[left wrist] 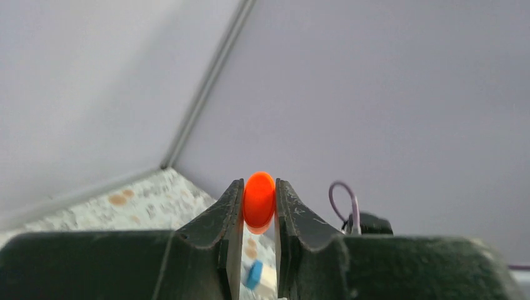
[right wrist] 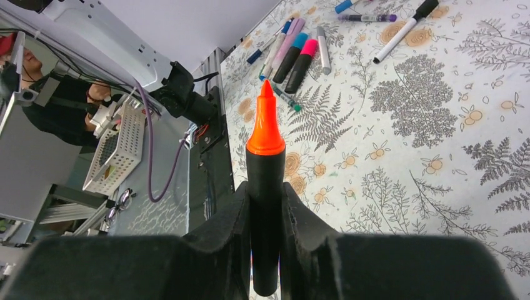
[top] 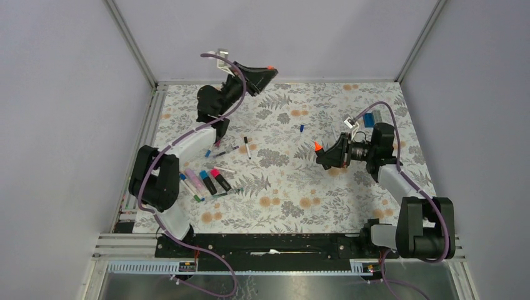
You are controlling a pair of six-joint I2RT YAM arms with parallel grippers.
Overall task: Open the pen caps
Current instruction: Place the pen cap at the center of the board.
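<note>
My left gripper [top: 269,69] is raised over the back edge of the table, shut on an orange pen cap [top: 270,67], which shows end-on between the fingers [left wrist: 259,200]. My right gripper [top: 322,154] hovers over the right half of the table, shut on a chunky black highlighter [right wrist: 265,187] whose bare orange tip [right wrist: 265,125] sticks out toward the left [top: 317,146]. A cluster of capped pens and highlighters [top: 209,180] lies at the left, with pink, blue, lilac and green caps [right wrist: 294,53]. A white pen with a black cap [top: 248,147] lies apart from them.
A blue block [top: 370,117] sits at the back right behind the right arm. A small blue piece [top: 302,128] lies mid-table. A blue-and-white block [left wrist: 253,275] shows below the left fingers. Grey walls enclose three sides. A black rail [top: 269,245] runs along the near edge.
</note>
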